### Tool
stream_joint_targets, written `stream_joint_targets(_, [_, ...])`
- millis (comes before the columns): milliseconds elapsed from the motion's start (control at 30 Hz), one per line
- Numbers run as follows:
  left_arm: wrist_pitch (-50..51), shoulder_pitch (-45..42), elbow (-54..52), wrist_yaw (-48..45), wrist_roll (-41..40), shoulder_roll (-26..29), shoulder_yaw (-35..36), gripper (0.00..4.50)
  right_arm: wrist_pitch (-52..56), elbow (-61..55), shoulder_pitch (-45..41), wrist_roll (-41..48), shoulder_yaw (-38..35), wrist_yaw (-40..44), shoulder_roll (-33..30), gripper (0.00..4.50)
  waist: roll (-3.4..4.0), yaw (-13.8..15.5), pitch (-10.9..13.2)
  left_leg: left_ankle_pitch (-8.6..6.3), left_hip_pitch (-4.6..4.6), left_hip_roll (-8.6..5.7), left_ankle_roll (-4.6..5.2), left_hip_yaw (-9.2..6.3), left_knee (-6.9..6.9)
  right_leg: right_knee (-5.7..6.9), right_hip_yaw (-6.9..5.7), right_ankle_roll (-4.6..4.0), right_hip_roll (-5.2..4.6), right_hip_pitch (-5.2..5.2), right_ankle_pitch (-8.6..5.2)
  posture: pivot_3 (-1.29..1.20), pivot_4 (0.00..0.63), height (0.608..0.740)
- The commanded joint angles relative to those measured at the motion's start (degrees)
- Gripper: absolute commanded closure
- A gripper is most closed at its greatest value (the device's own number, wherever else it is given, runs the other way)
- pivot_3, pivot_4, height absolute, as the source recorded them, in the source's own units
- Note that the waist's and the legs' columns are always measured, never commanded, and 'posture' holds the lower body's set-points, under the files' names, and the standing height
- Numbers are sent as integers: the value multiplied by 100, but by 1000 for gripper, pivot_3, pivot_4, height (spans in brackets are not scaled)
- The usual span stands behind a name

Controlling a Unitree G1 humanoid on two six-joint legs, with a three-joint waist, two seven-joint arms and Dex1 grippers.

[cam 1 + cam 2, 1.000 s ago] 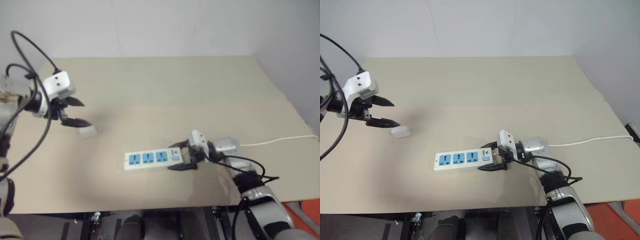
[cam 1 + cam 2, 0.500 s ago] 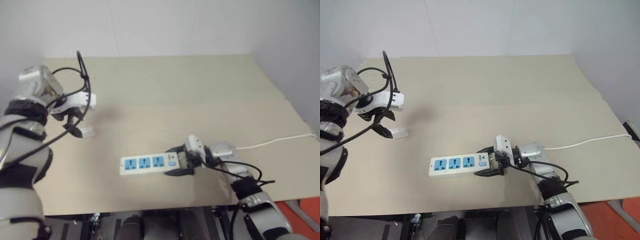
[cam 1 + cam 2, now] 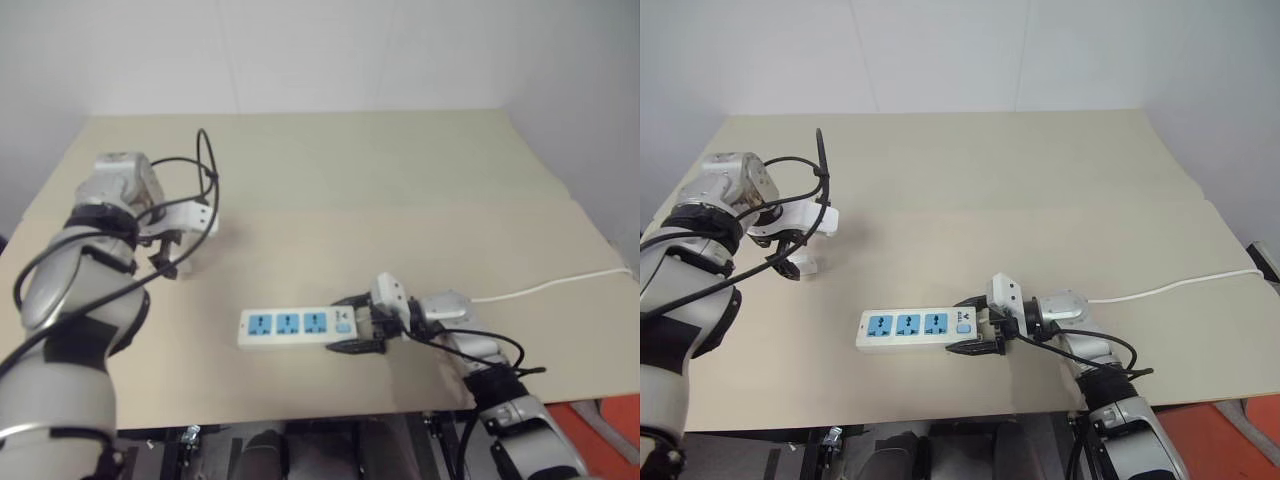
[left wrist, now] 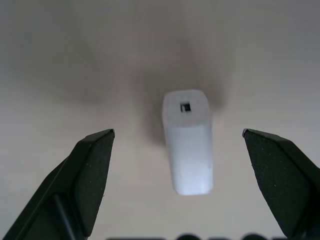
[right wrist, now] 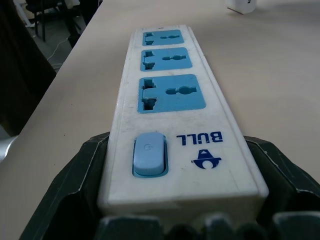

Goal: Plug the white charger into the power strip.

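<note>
**Strip held, charger not yet picked up**

The power strip [image 3: 920,327] lies flat on the beige table [image 3: 1040,180], near its front edge and roughly midway along it, with the three blue socket faces turned up. The right gripper [image 3: 975,325] has its two black fingers pressed against the long sides of the strip's switch end; in the right wrist view the fingers [image 5: 75,190] hug both flanks of the white body just behind the small blue switch [image 5: 149,154]. So the right gripper is closed on the strip and steadies it. The thin white cord [image 3: 1180,283] runs off toward the table's right edge.

The white charger [image 3: 803,266] lies on its side on the table toward the left edge, well apart from the strip. The left gripper [image 3: 788,258] hangs over it, pointing steeply down. In the left wrist view the charger [image 4: 188,140] lies between the two wide-spread fingertips [image 4: 95,165], with clear table on either side of it: the jaws are fully apart and touch nothing.

As a judgement of progress: bracing the strip looks done, and the reach to the charger looks nearly lined up. Everything else remains, namely closing on the charger, lifting it, carrying it across to the strip, turning its prongs toward a socket and pressing it home. All three sockets stand empty. I cannot tell where the charger's prongs are.
</note>
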Motion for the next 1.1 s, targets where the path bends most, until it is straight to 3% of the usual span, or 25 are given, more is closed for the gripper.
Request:
stream_joint_targets(33, [34,-28,62,108,55,-34,130,0,91,-345,68,197,-13,-94,75,1035,0,3,0,0,0,0,0,0,1,0,0,0,0,0,0,0,150,740])
stream_joint_targets(400, [67,168,61,64,120,-140,207,0,151,-481,174,215,-18,-217,39,1035,0,6,0,0,-1,0,0,-1,5,2,0,0,0,1,0,0,150,740])
stream_joint_targets(500, [104,220,72,108,147,-140,222,570,173,-513,199,221,-16,-238,28,1035,0,5,0,0,-1,-1,0,-1,5,2,0,0,0,1,0,0,150,740])
stream_joint_targets(833, [104,277,42,130,183,-153,324,3485,234,-581,229,245,-9,-288,10,1035,0,11,0,0,0,-1,0,-2,9,4,0,0,0,2,0,0,150,740])
stream_joint_targets(1100, [145,229,-96,93,-179,-148,769,3480,237,-600,242,258,0,-290,-9,1035,0,19,0,0,0,-1,0,-2,10,6,0,0,0,3,0,0,150,740])
